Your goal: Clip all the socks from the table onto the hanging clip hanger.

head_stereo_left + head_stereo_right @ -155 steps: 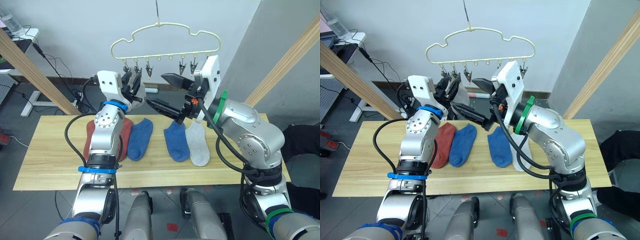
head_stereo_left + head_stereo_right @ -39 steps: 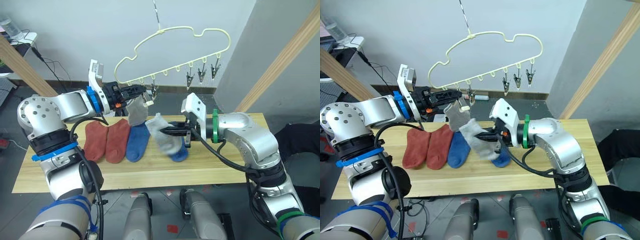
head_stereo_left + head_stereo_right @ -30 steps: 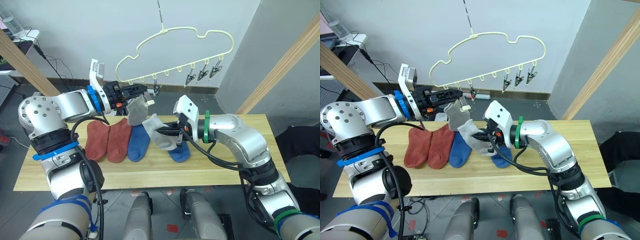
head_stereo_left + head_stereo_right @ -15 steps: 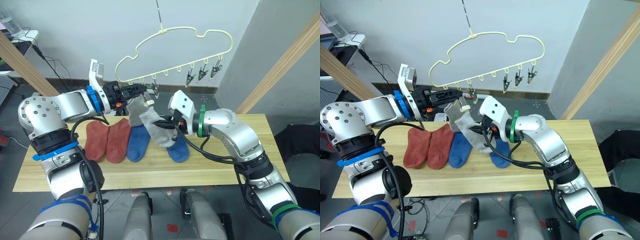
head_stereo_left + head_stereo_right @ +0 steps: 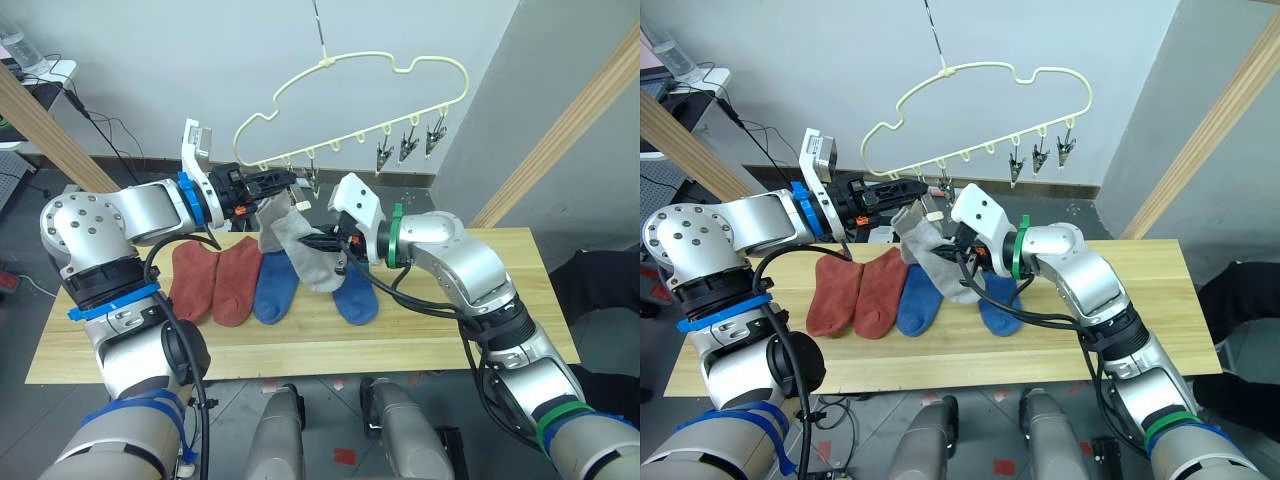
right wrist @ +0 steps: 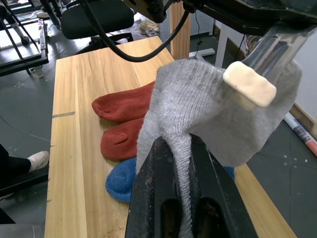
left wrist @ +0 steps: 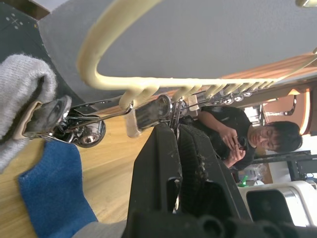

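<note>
Risking a drop: right gripper (image 5: 962, 262) clamping soft light-grey knit sock (image 5: 955, 277), left gripper (image 5: 285, 180) pinching shut on small metal clip (image 7: 148, 110) of pale yellow cloud-shaped hanger (image 5: 400, 70), clip possibly snapping closed before cuff seating.

clip hanger (image 5: 352, 92) hangs tilted above table (image 5: 120, 335). left gripper (image 5: 296, 180) at hanger's low end, by clip holding grey sock (image 5: 274, 214). right gripper (image 5: 322, 243) pinches second grey sock (image 5: 308, 258) just beside it. two red socks (image 5: 215, 281), two blue socks (image 5: 312, 291) lie flat on table.
</note>
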